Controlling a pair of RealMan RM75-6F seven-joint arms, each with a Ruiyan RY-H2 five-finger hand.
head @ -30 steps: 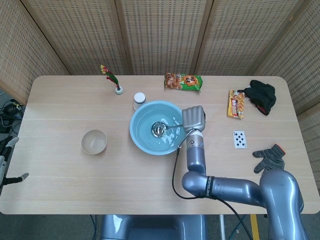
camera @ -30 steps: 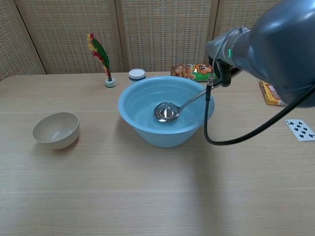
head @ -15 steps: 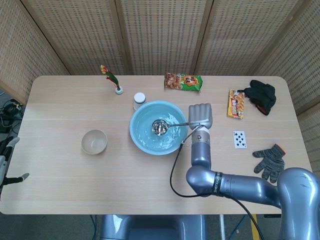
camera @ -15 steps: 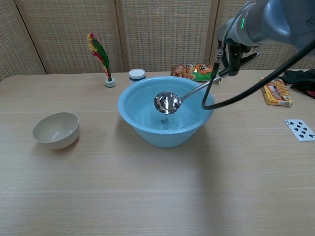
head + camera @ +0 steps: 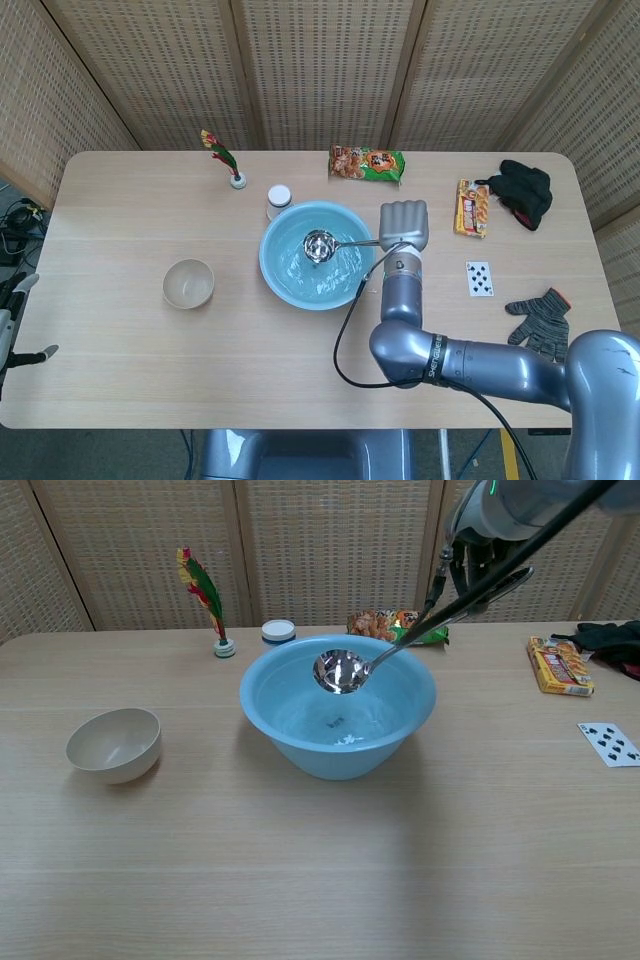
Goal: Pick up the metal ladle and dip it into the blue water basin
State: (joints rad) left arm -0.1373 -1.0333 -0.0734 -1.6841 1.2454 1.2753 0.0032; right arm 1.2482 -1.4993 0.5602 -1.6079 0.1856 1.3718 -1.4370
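Note:
My right hand [image 5: 403, 226] grips the handle of the metal ladle [image 5: 320, 245], just right of the blue water basin [image 5: 290, 285]. The ladle's shiny bowl [image 5: 341, 670] hangs above the water, level with the basin's rim [image 5: 262, 676], its handle slanting up to the right toward the hand [image 5: 488, 520] at the top of the chest view. Ripples show on the water. My left hand shows only at the far left edge of the head view.
A beige bowl [image 5: 188, 283] sits left of the basin. Behind it are a white jar [image 5: 279, 198], a feathered shuttlecock [image 5: 225, 160] and a snack bag [image 5: 367, 163]. To the right lie a yellow packet [image 5: 472, 207], black glove [image 5: 523, 190], playing card [image 5: 479, 278] and grey glove [image 5: 540, 316].
The right hand has lifted the ladle: its bowl was down in the water a second ago and now hangs above the surface, with the hand higher and further right.

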